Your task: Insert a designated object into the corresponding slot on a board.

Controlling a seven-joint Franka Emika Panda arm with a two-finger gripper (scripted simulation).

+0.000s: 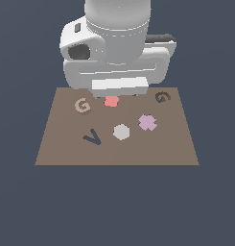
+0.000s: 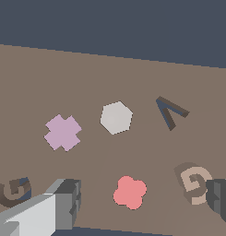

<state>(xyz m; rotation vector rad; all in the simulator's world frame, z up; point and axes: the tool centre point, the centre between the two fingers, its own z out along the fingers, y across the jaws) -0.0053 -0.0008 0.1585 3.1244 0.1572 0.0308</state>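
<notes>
Dark slate-blue emptiness surrounds the board [image 1: 116,149], where the tan G [image 1: 82,105] lies flat toward 10 o'clock of centre, with its dark G recess [image 1: 162,97] well apart toward 2 o'clock. The gripper [image 2: 142,203] hangs open and empty — one finger [image 2: 63,203] near the recess, the other just beside the tan G. A descent from here could clip the G's edge or catch the pink blob [image 1: 111,101] between the fingers — neither is centred on the letter.

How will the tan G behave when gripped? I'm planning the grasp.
The tan G looks like a flat rigid block, so it probably won't flex. Lying low on the board, it should slide rather than roll or tip if nudged. Its thin edges likely give the fingers little to hold.
</notes>
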